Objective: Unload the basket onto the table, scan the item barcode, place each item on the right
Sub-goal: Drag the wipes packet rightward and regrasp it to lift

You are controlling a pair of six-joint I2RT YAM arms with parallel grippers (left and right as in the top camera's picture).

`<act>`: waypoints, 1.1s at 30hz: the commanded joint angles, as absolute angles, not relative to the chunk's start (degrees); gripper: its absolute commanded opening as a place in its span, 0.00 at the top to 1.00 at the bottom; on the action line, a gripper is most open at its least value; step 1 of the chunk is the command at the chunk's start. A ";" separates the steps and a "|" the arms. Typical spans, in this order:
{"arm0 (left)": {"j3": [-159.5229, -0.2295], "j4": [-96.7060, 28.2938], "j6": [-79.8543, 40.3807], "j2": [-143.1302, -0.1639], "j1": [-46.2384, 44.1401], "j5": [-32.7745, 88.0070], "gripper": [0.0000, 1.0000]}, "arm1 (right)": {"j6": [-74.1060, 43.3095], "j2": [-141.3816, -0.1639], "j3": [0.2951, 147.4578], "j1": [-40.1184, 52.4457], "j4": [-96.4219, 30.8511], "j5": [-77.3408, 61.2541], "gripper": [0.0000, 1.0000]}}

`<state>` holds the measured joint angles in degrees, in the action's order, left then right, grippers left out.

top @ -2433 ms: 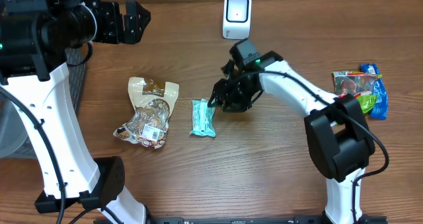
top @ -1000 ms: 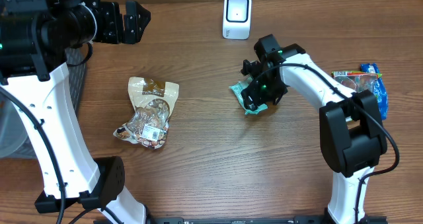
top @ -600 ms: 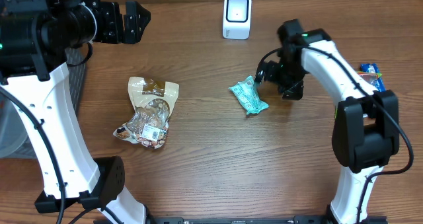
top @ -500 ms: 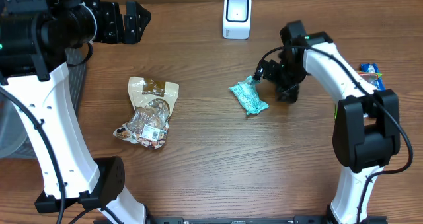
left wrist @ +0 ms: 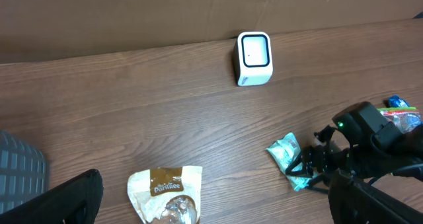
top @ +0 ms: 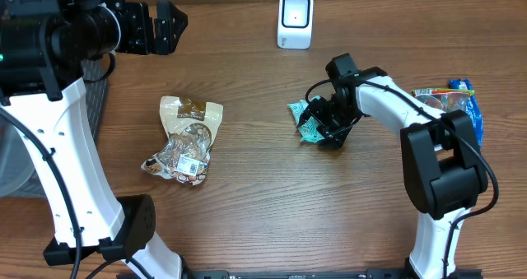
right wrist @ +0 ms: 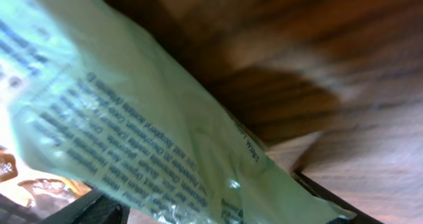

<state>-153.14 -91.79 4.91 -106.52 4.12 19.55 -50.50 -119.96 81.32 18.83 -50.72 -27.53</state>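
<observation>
Teal packet [top: 303, 118] now sits under the returned right gripper [top: 324, 126]; grip unclear; left gripper [top: 162, 27] agape.

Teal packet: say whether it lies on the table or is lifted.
Teal packet apparently lies on the table: overhead it sits flat, one end under the right gripper. Grip: cannot tell.

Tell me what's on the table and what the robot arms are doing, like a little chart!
scanner: white box at the table's far edge
teal packet: lying nearer than the scanner, under the right end effector
right end effector: down over the teal packet; grip unclear
left end effector: open, far left, holding nothing
tan snack bag: lying left of centre
colourful packets: heap at right edge
</observation>
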 commanded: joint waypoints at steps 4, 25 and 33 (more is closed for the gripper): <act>-153.49 -91.70 6.00 -106.87 3.95 20.38 0.00 | -27.35 -119.04 81.03 15.53 -50.43 -14.06 0.24; -153.49 -91.70 6.00 -106.87 3.95 20.38 0.00 | -15.79 -119.04 84.42 8.86 -40.82 -27.11 0.11; -153.49 -91.70 6.00 -106.87 3.95 20.38 0.00 | -15.00 -119.55 83.83 8.82 -35.07 -26.15 0.12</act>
